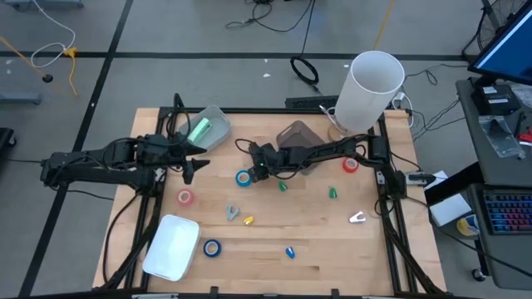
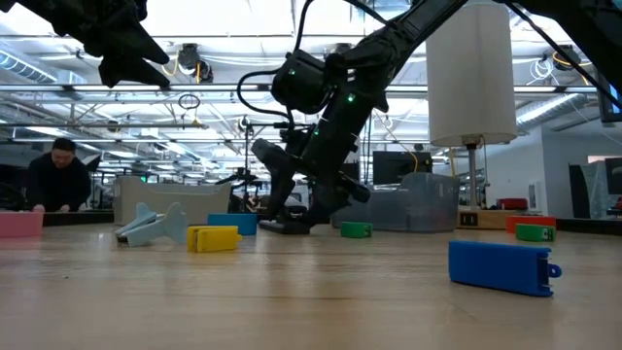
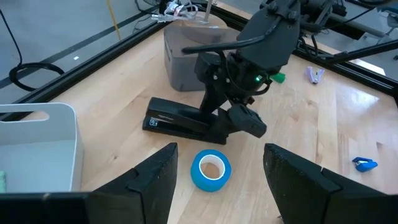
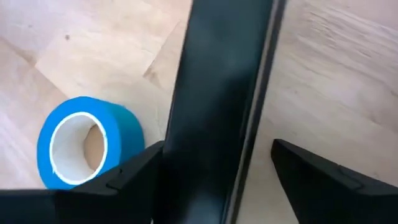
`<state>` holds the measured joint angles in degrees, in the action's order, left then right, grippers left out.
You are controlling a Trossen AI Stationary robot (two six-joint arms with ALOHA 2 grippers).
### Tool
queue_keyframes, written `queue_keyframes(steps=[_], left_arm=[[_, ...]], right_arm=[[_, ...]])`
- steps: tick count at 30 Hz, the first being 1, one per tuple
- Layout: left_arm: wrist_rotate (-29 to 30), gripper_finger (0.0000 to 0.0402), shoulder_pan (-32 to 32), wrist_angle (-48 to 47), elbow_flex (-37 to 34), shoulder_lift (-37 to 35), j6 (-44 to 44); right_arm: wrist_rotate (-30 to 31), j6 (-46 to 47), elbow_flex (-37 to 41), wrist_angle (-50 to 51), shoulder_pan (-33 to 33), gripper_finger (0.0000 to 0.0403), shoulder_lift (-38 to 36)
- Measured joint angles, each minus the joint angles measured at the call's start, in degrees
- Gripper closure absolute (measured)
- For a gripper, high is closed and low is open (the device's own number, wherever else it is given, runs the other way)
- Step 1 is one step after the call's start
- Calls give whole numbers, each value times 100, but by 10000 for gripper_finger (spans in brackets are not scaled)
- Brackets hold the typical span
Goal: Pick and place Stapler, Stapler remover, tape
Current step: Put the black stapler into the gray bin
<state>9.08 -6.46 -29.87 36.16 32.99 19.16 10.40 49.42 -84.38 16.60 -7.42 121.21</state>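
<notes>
The right gripper (image 4: 211, 180), fingers spread apart, straddles the long black stapler (image 3: 180, 118) at frame centre, beside a blue tape roll (image 3: 210, 170). The left gripper (image 3: 217, 180), fingers also apart, hovers left of centre.

Both arms are matte black, built of chunky jointed segments with black cables looping loosely along them; the right tool (image 3: 239, 121) carries a small green light on its wrist housing; the left tool (image 3: 217, 186) ends in two broad, dark, wedge-shaped fingers (image 3: 152, 183).

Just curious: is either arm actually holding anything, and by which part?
Not yet. The right gripper straddles the black stapler's end, open; the left gripper is open, empty.
</notes>
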Motion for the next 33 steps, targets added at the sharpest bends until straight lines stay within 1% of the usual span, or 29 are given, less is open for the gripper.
queue_keyframes(steps=[3, 8, 11, 17, 19, 23, 25, 29, 33], left_arm=[[0, 167, 0, 0, 0, 0, -32], [0, 167, 0, 0, 2, 0, -66], [2, 167, 0, 0, 0, -1, -68], [2, 167, 0, 0, 0, 0, -92], [4, 167, 0, 2, 0, -2, -123], [7, 167, 1, 7, 0, -2, -244], [17, 167, 0, 7, 0, 0, -256], [70, 167, 2, 9, 0, 0, -256], [188, 167, 2, 32, 0, -2, -256]], right_arm=[[23, 51, 0, 131, -2, 165, -4], [29, 43, 0, 172, -2, 242, -12], [30, 44, -7, 176, -1, 276, -42], [43, 15, 2, 170, 43, 279, -128], [-19, -99, 10, 9, 82, 279, -151], [-75, -307, 22, -178, 198, 280, -407], [-2, -371, -9, -303, 234, 280, -526], [283, -616, 15, -167, 277, 280, -688], [307, -915, 9, -253, 305, 280, -949]])
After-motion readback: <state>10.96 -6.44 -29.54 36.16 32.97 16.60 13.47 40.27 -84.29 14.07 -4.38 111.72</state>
